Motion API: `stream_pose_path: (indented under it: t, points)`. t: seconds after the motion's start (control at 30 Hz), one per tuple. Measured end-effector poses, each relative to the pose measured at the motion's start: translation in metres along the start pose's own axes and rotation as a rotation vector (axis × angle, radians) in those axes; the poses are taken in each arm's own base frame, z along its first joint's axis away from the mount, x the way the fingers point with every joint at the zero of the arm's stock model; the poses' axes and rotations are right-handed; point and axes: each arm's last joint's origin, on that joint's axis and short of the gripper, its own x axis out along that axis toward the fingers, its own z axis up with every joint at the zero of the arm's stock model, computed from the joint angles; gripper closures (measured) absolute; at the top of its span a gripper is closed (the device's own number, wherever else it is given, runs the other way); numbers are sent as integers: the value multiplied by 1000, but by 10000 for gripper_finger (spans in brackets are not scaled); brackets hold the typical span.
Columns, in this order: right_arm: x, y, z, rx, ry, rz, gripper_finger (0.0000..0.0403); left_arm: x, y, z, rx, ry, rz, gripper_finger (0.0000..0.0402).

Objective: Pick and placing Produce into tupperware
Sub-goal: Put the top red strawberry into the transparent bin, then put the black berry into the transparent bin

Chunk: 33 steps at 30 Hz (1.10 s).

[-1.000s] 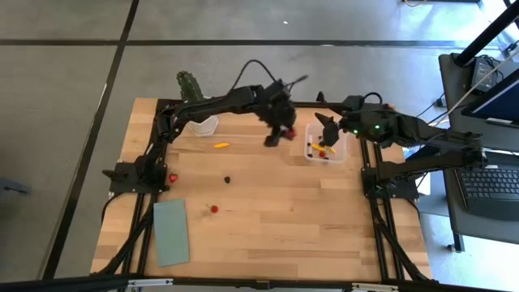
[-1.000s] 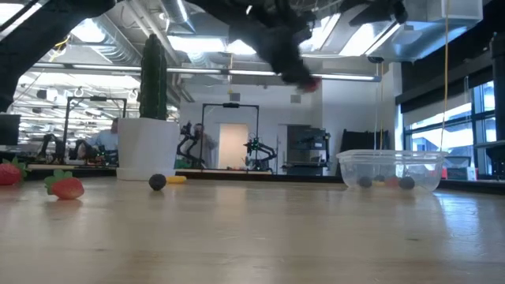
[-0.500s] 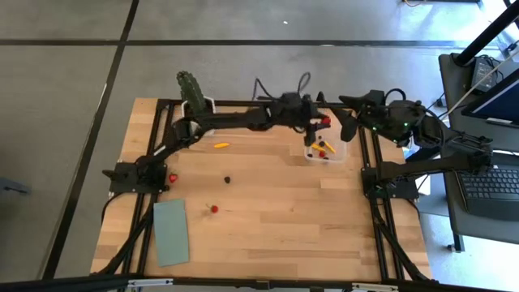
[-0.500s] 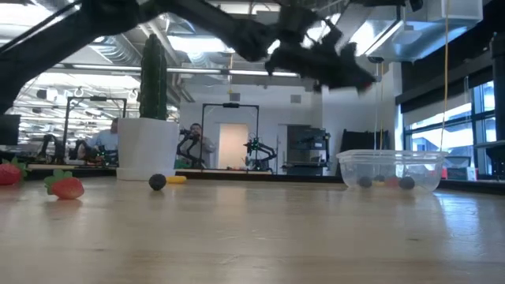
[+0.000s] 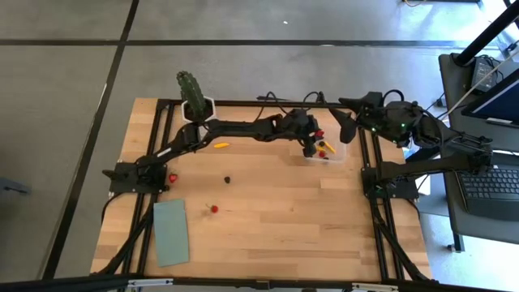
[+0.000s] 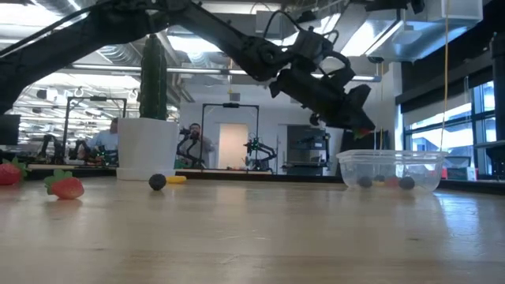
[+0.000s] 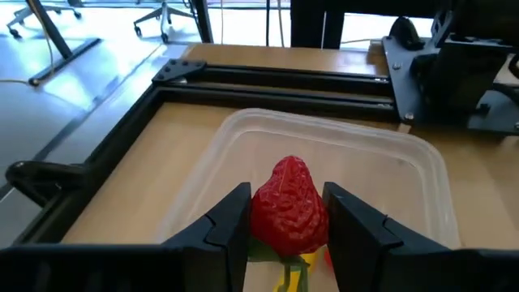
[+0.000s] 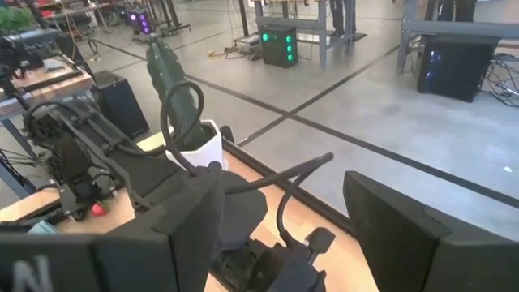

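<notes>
My left claw (image 7: 285, 223) is clenched on a red strawberry (image 7: 289, 207), pinched across its bumpy sides, directly above the clear tupperware (image 7: 405, 162). It seems light, stiff and grippy, probably plastic. My right claw (image 5: 347, 128) waits beside it, fingers spread.

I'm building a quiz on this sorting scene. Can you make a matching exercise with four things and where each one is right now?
Things:
1. strawberry
2. tupperware
3. cactus
4. green pad

Places:
A. flat at the table's near left corner
B. in a white pot at the far left
C. clamped in the left gripper
D. under the left gripper, holding a few pieces

Pairs: 1-C, 2-D, 3-B, 4-A
</notes>
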Motion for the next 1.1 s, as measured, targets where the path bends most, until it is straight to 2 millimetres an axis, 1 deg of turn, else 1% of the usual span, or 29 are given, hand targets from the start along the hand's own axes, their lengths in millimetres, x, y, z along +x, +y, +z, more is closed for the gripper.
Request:
stream_pose_path:
  t: [0.17,0.3,0.4,0.47,0.7,0.93,1.1]
  points:
    - [0,0,0,-1,2,-1,148,1,-2,-4,-2,30,-4,278]
    - [0,0,0,-2,3,0,148,7,-12,-14,-19,61,-24,279]
    - [0,0,-1,-3,6,-1,148,9,-21,-18,-8,67,-27,279]
    - [0,0,-1,-3,7,-1,148,10,-23,-18,-6,65,-31,279]
    - [0,0,-1,18,8,1,148,10,-16,-18,-12,69,-15,275]
    - [0,0,-2,15,18,-3,148,10,-14,-19,-15,76,-31,245]
    - [0,-1,-3,10,27,-6,148,10,-16,-19,-13,74,-33,238]
